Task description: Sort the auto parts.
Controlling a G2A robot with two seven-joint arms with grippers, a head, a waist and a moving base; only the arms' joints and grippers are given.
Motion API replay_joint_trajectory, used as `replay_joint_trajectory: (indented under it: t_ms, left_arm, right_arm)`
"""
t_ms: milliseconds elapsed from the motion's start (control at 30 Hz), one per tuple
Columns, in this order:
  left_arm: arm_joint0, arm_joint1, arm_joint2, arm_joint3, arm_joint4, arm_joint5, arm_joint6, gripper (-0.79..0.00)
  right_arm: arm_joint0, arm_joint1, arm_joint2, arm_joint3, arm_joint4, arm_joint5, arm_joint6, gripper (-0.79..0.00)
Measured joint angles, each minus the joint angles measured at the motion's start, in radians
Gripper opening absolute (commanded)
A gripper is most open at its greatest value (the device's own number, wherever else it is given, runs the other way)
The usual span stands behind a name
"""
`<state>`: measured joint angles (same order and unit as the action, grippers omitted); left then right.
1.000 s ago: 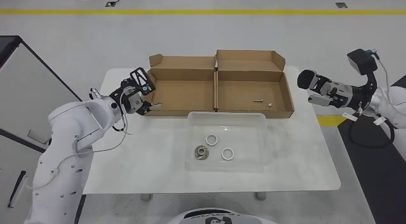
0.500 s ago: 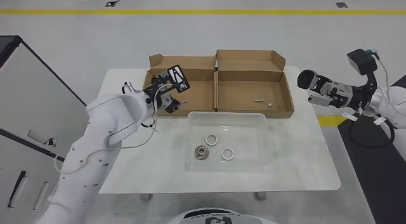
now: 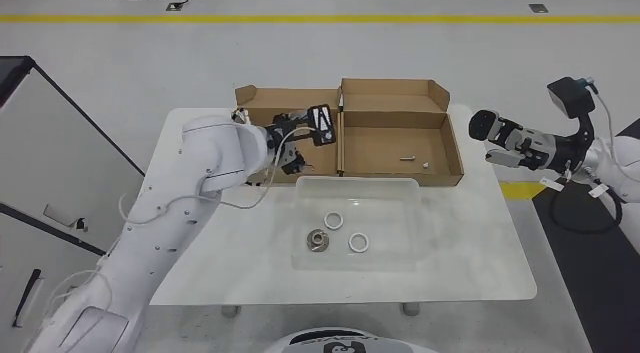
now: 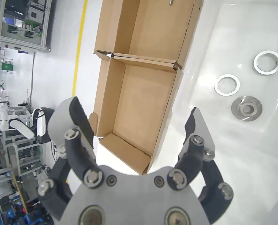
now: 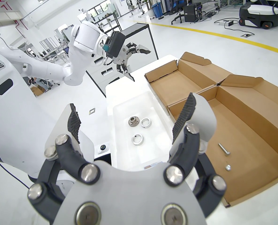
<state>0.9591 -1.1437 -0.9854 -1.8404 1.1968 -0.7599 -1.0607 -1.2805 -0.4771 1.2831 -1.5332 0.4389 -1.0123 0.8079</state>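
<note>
Supporting every item is a white table (image 3: 200, 243). Two open cardboard boxes stand side by side on its far half, touching along a shared wall: the left box (image 3: 262, 96) and the right box (image 3: 385, 143). A clear plastic tray (image 3: 400, 248) sits just in front of the boxes, on the side nearer the robot.

The left gripper (image 3: 298, 158) hangs over the floor of the left box, near its front wall. In the left wrist view the left gripper (image 4: 134, 108) is released, its jaws spread wide with nothing between them. The right gripper (image 3: 497, 148) is held off the right edge of the table, beside the right box and apart from it. In the right wrist view the right gripper (image 5: 132, 104) is likewise released and carries nothing.

The auto parts lie in two groups:
- Tray: a metal flange (image 3: 318, 241), a ring (image 3: 334, 220) just beyond it toward the boxes, and a second ring (image 3: 358, 243) to its right. None of the three touch.
- Right box: a bolt (image 3: 407, 159) lies flat near the front wall, with a small nut (image 3: 427, 165) near it.
</note>
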Motion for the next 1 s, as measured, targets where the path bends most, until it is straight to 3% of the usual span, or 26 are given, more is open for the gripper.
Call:
replay_joint_trajectory:
  t_ms: [333, 767, 1000]
  left_arm:
    - [-0.132, 0.016, 0.180, 0.082, -0.074, 0.040, -0.040, 0.000]
    - [-0.276, 0.030, 0.355, 0.059, -0.339, 0.266, -0.267, 0.000]
    - [-0.319, 0.020, 0.430, 0.064, -0.359, 0.351, -0.351, 0.000]
  right_arm:
    - [0.000, 0.000, 0.000, 0.000, 0.000, 0.000, 0.000, 0.000]
    - [0.000, 0.000, 0.000, 0.000, 0.000, 0.000, 0.000, 0.000]
    - [0.000, 0.000, 0.000, 0.000, 0.000, 0.000, 0.000, 0.000]
